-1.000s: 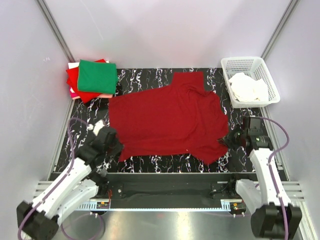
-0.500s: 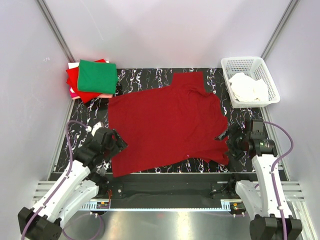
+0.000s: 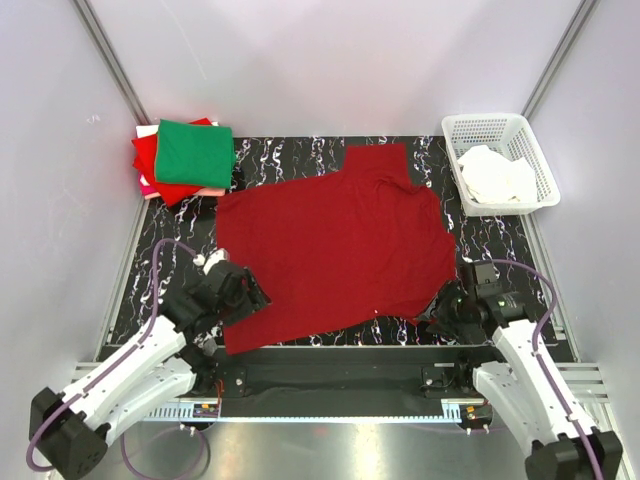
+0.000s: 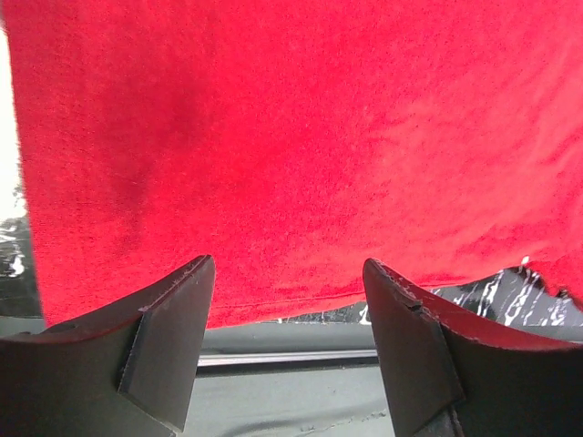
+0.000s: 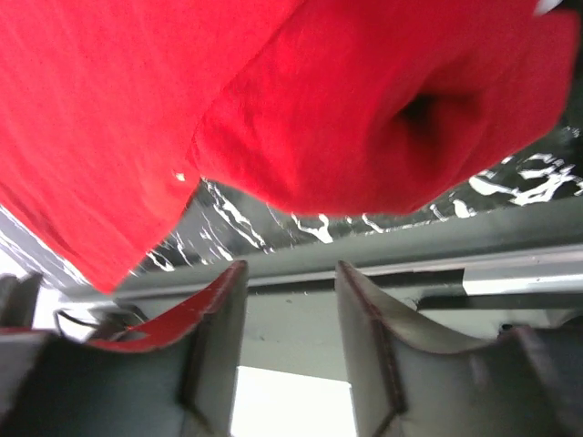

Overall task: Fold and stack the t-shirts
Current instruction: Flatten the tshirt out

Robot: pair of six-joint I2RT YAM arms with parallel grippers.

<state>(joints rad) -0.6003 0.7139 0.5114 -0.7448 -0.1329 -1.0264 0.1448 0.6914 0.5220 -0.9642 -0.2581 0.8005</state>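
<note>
The dark red t-shirt (image 3: 335, 250) lies spread nearly flat over the middle of the black marbled table (image 3: 290, 160), its collar end towards the upper right of the top view and its hem at the left and a side edge running along the lower edge of the tabletop. One lower corner sits at the lower left, and a sleeve is bunched at the lower right.

The left arm rises from its base in the bottom left corner and slants up and to the right. The left gripper (image 3: 238, 296) rests low at the shirt's lower left corner. In the left wrist view its two fingers (image 4: 173, 319) stand wide apart. The shirt's side edge runs across just beyond their tips, with nothing clamped between them.

The right arm climbs from the bottom right corner, leaning up and to the left. The right gripper (image 3: 447, 320) is at the shirt's lower right sleeve, close to the table's near edge. In the right wrist view its jaws are parted by a clear gap that shows the grey rail of the table edge and a bright white patch below it. The cloth hangs just past the tips in a puckered fold.

In the upper left corner a folded green t-shirt (image 3: 195, 152) tops a stack, with a bright red t-shirt (image 3: 148, 160) and a pale pink t-shirt (image 3: 212, 191) under it. At the upper right a white basket (image 3: 500, 128) holds white cloth (image 3: 497, 175).
</note>
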